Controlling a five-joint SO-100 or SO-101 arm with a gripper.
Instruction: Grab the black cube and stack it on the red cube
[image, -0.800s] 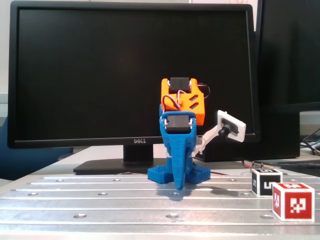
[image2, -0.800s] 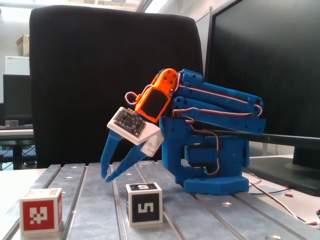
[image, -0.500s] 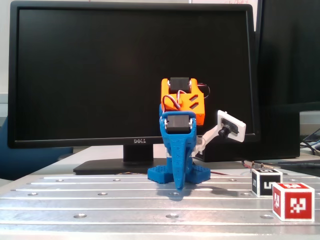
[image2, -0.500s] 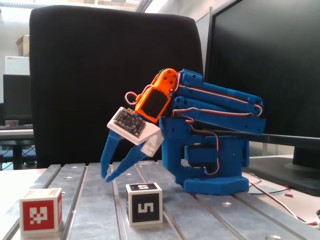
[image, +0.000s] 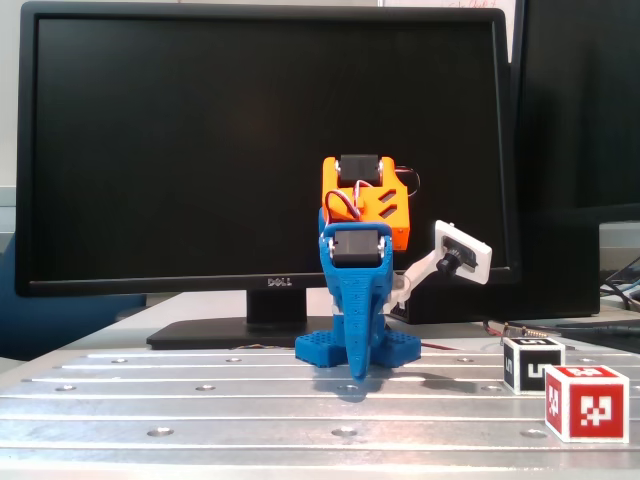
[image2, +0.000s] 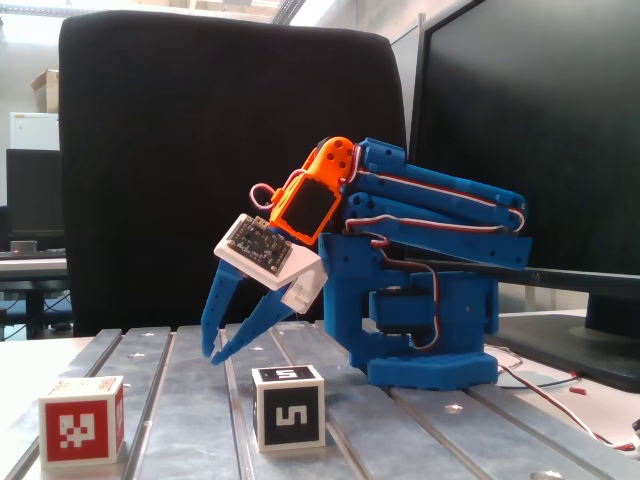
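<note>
The black cube stands on the metal table, with a "5"-like marker on its black face. The red cube stands beside it, a gap apart, nearer the camera in a fixed view and to the left in the other. The blue gripper points down at the table, tips just above it, behind and left of the black cube in a fixed view. Its fingertips meet and it holds nothing. The arm is folded back over its blue base.
A Dell monitor stands close behind the arm. A black chair back fills the background of the other fixed view. Cables lie at the table's right. The table is grooved metal with screw holes.
</note>
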